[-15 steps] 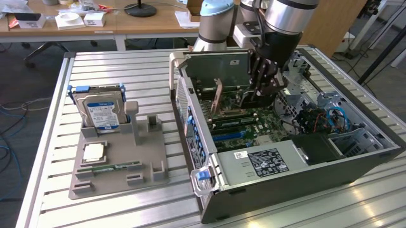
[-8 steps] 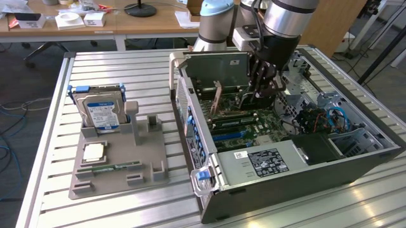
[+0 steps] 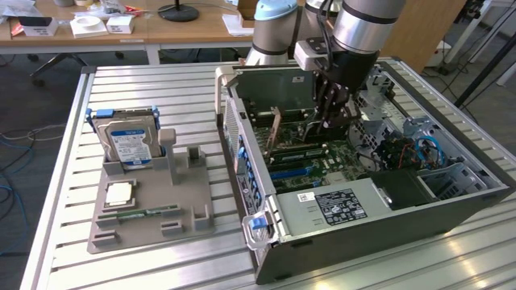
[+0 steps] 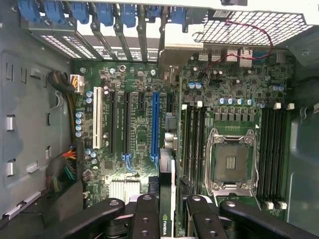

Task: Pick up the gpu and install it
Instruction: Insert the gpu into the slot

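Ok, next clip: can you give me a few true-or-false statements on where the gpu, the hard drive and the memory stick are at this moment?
1. The gripper is closed on the gpu inside the open computer case, over the motherboard. True.
2. The hard drive lies flat inside the case. False: it stands upright in the grey holder outside the case, at the exterior view's left.
3. The memory stick lies on the grey holder. True.
4. The case's side panel is shut. False: the side is open and the motherboard is exposed.
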Action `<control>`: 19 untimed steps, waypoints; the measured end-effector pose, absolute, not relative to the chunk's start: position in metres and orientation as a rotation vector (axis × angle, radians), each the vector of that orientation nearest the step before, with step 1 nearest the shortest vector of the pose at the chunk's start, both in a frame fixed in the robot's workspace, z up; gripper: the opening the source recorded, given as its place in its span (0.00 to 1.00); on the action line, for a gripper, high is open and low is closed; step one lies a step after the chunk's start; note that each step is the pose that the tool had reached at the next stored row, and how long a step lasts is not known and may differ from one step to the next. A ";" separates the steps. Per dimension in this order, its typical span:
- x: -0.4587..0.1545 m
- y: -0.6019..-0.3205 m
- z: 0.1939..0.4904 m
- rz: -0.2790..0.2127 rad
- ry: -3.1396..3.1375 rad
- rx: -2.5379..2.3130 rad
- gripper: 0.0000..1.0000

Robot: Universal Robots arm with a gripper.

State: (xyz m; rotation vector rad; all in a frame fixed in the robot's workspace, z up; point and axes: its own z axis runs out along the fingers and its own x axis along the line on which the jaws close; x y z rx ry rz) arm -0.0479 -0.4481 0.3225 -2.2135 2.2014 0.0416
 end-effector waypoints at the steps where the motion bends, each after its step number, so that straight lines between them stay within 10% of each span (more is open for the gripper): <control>1: -0.048 -0.448 0.323 0.041 2.202 -2.214 0.26; 19: -0.049 -0.448 0.314 0.041 2.202 -2.213 0.26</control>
